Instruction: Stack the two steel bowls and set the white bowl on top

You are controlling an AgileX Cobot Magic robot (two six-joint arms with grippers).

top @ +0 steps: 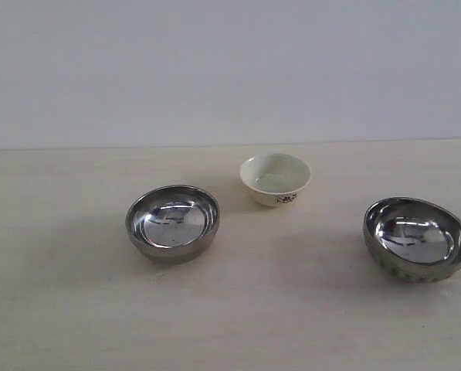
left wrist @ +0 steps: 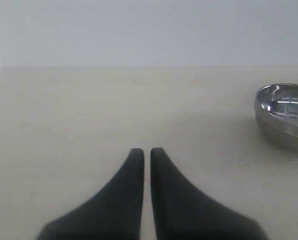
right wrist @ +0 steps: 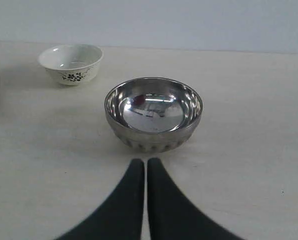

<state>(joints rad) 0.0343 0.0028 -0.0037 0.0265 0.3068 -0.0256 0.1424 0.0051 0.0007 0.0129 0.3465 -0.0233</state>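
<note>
- Nothing is stacked yet. On the pale table [top: 60, 309], the left steel bowl [top: 173, 224] and the right steel bowl [top: 418, 239] stand well apart, both upright and empty. The white bowl [top: 275, 178] sits between them and farther back, touching neither.
- Our left gripper [left wrist: 145, 151] has its two dark fingers drawn almost together, with only a hairline gap, and it holds nothing. It hangs over bare table, and the left steel bowl is off at the edge of its wrist view.
- Our right gripper [right wrist: 141, 161] is likewise closed up and empty. It points straight at the right steel bowl, which lies just ahead of its fingertips.
- We judge the step in hand to be the first pick, taking one steel bowl to nest in the other. The right arm looks best lined up for it.
- To do it well, we should spread the fingers before going in. One finger then goes inside the near rim and one outside, so we pinch the thin wall and not the rounded body.
- The polished metal is probably slick, so we want a deep, firm bite and a level lift.
- On the carry we should keep clear of the white bowl and centre over the other steel bowl. Releasing low should let it settle squarely.
</note>
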